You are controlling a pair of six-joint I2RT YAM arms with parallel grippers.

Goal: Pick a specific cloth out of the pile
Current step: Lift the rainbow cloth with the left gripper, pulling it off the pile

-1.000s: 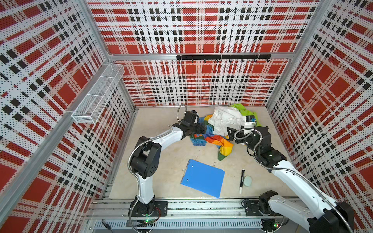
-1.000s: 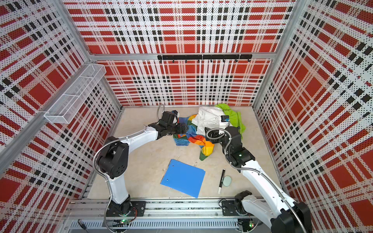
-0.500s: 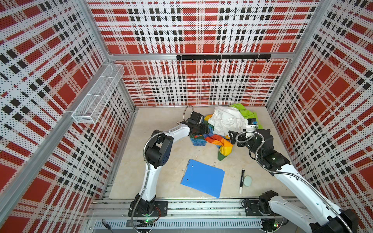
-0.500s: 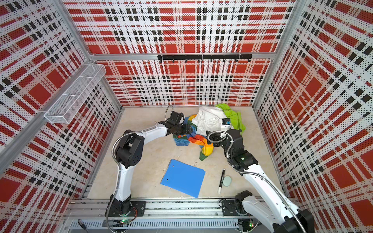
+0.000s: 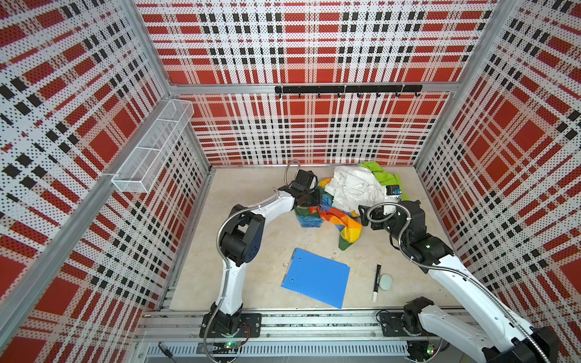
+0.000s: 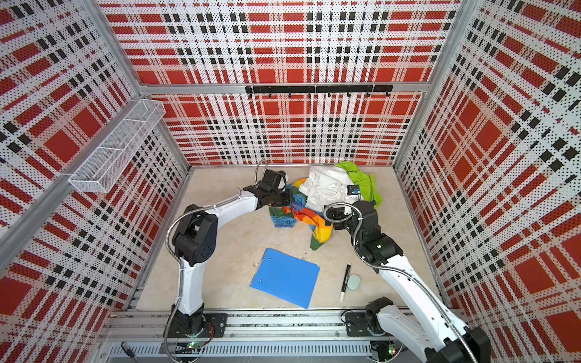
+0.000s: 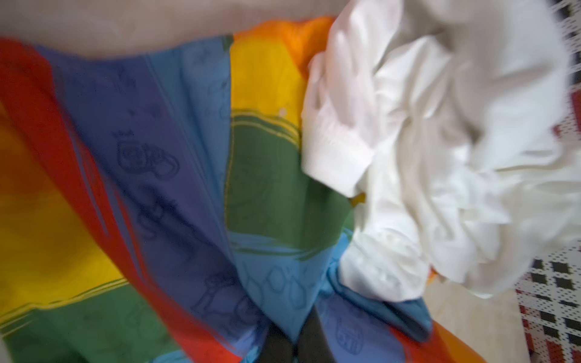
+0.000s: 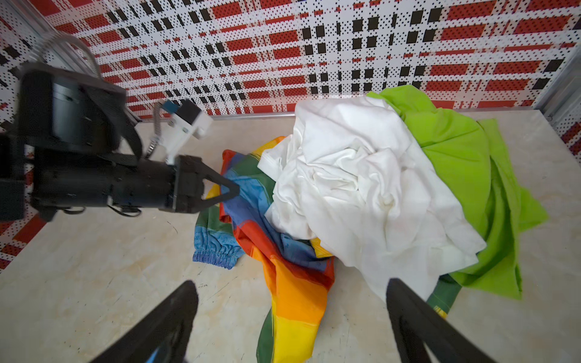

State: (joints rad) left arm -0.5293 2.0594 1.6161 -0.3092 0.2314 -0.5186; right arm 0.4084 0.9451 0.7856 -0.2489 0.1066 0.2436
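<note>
Rainbow-striped, the cloth (image 5: 341,220) trails from the pile's (image 5: 355,188) 7 o'clock edge, its far part under the white cloth (image 8: 361,188). Right gripper (image 8: 292,284) hangs spread at 5 o'clock, empty. Left gripper (image 8: 234,190) pinches a blue fold at 9 o'clock: best drag it toward 8 o'clock slowly, so the white slides off. How much lies buried is hidden; left wrist view is blurred.

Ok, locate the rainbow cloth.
In a top view the rainbow cloth spills leftward from under the white cloth at the back, pinched by the left pincer.

Blue clipboard (image 5: 316,278), black marker (image 5: 376,283), wire basket (image 5: 154,147)
</note>
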